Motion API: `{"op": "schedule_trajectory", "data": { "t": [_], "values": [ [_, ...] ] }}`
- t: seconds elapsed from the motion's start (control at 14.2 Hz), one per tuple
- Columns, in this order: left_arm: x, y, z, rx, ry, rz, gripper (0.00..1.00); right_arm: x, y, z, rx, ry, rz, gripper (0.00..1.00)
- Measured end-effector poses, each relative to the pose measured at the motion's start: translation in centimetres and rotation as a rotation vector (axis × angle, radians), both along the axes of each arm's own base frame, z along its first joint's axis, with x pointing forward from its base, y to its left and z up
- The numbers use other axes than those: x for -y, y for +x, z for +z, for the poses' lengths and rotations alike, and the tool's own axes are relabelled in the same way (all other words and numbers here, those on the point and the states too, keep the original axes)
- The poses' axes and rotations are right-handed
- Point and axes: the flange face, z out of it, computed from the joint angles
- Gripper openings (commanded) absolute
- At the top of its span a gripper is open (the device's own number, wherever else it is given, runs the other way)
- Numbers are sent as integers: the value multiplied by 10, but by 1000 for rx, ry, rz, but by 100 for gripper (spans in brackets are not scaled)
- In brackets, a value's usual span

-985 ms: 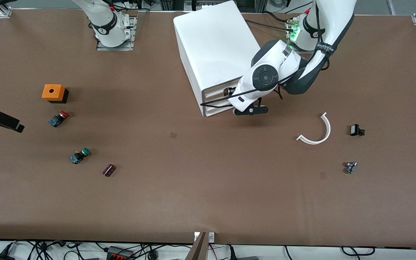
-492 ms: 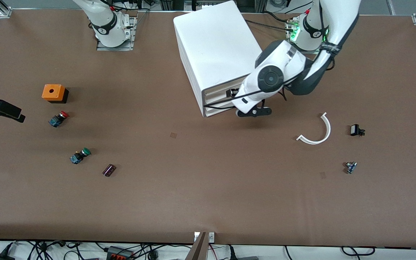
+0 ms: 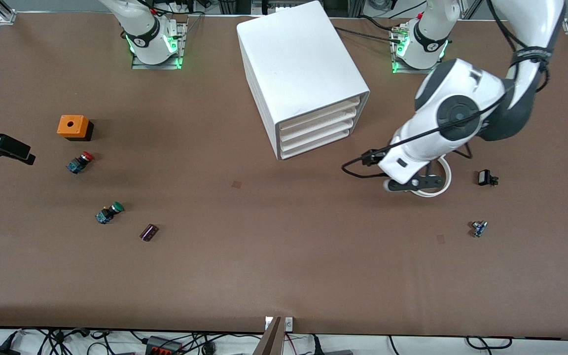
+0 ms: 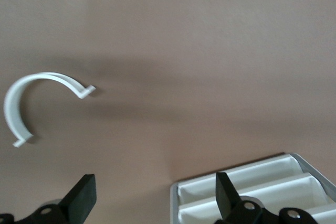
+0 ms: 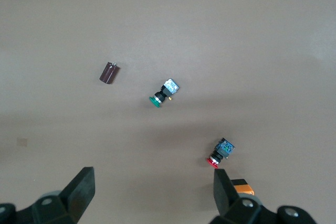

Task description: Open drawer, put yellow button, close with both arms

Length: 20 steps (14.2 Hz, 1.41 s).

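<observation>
You have a wide brown table (image 3: 284,276), and near the robots' bases stands the big white box-shaped cabinet (image 3: 294,59). Its uppermost shallow white plastic drawer (image 3: 321,114) lies flush with the three fronts below it, so it looks shut.

The white left arm (image 3: 456,113) reaches down toward its own end of the table. The left gripper (image 3: 409,183) hangs high above the table near a thin white curved plastic strip (image 3: 444,170), with its jaws wide and holding nothing. The right gripper (image 3: 3,150) waits at the right arm's end, over the loose parts there, and its jaws are also wide and empty.

Below it you see a small orange box with a round hole (image 3: 73,126), a red-capped push-button (image 3: 80,161), a green-capped push-button (image 3: 109,213) and a dark small cylinder (image 3: 149,232).

No yellow button shows in any view. I judge that it is probably inside the shut drawer, but you cannot confirm this.

Watch two risks:
- If the left gripper goes lower and moves sideways, it may catch the curved strip and drag it.
- If you think the task is unfinished and send the right gripper down, it may take the red or the green button by mistake.
</observation>
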Motion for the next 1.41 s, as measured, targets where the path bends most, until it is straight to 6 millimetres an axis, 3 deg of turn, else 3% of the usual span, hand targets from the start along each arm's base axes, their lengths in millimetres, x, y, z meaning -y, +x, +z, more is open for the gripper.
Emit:
{"op": "schedule_trajectory", "data": {
  "t": [0.14,0.28,0.42,0.56,0.7,0.91,1.2,1.41],
  "values": [
    [-43,14,19,-1,4,-3,100,1,-1,1,-2,-2,13,100],
    [-97,23,51,-1,0,-39,100,2,-6,-2,-15,-14,22,100],
    [-152,23,85,-8,-4,-86,100,2,-17,-7,-29,-27,26,100],
    [-183,15,114,1,4,-112,100,1,-31,-8,-40,-27,28,100],
    [-193,-2,134,-20,1,-87,100,0,-46,-9,-47,-25,29,100],
    [-195,-18,146,12,23,-108,100,0,-59,-11,-55,-23,28,100],
    [-208,-31,140,175,21,-115,100,2,-63,-17,-72,-21,24,100],
    [-213,-50,139,149,15,-119,100,2,-63,-17,-73,-20,24,100]
  ]
}}
